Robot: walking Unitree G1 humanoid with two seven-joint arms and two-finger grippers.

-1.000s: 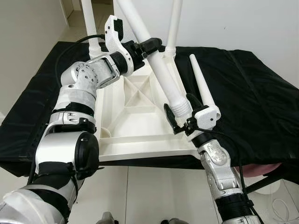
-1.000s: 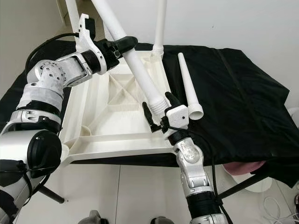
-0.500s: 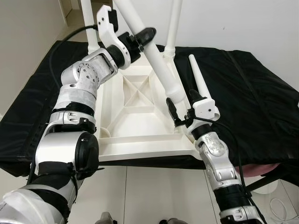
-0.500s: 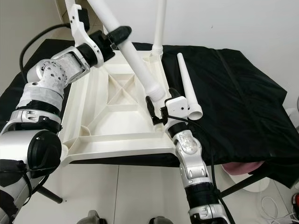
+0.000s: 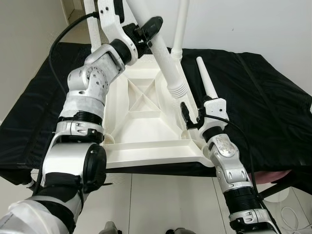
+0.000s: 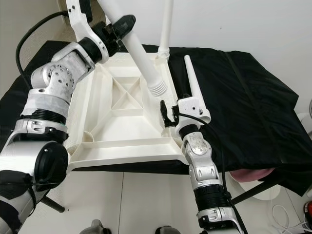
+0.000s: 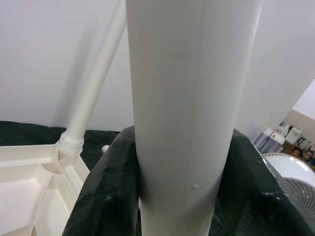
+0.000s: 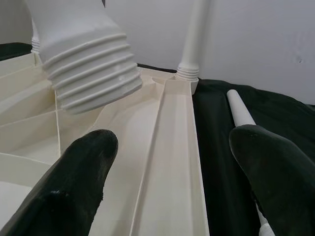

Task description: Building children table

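left gripper [image 5: 146, 30], arm raised, clenches the white leg [image 5: 165, 63]; right gripper [image 5: 191, 116] spread apart below its threaded end

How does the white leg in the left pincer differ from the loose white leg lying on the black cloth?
The held white plastic leg hangs tilted in the air, clamped by the left pincer, threaded end down; the loose white plastic leg lies flat on the black cloth, untouched. Both are tapered white tubes.
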